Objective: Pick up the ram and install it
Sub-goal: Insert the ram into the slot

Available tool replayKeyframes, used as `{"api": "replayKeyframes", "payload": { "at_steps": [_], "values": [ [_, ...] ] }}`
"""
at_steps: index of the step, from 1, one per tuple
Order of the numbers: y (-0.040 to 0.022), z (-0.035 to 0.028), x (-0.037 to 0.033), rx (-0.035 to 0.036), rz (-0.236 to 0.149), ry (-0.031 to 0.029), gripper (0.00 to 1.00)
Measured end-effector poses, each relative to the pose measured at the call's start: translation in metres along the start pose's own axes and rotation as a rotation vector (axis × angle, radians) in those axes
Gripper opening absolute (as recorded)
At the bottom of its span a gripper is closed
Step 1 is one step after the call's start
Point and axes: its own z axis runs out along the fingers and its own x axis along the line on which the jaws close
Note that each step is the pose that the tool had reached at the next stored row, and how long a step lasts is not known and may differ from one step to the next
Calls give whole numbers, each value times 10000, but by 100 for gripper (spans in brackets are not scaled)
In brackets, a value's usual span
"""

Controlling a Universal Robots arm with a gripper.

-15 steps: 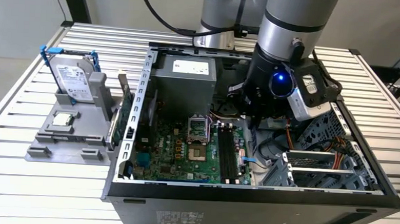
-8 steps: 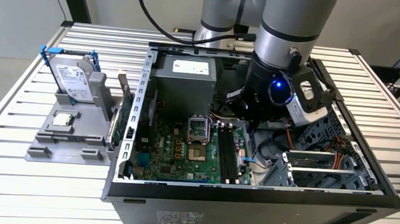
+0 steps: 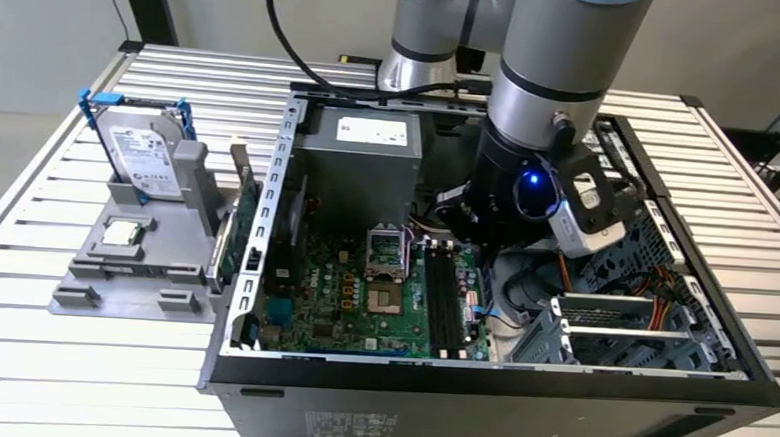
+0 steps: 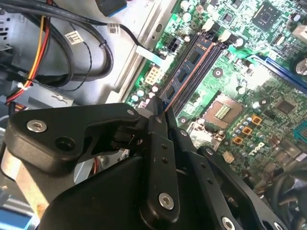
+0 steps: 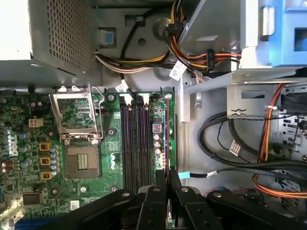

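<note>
claw (image 4: 160, 113) pinched narrow on the ram (image 4: 189, 67), just above the memory slots (image 5: 134, 143); best aligned parallel with 1 slot, pressed evenly.

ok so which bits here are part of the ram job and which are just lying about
Job: the ram, gripper closed on it, memory slots.
Lying about: hard drive, processor chip, grey holder, power supply.

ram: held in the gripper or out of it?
Held: the gripper is shut on the ram, alongside the memory slots. Seated or not, cannot tell.
</note>
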Motion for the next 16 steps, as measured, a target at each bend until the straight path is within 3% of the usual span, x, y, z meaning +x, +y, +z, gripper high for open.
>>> {"api": "replayKeyframes", "payload": {
  "at_steps": [16],
  "values": [
    [-50,289,43,6,107,1,0]
  ]
}}
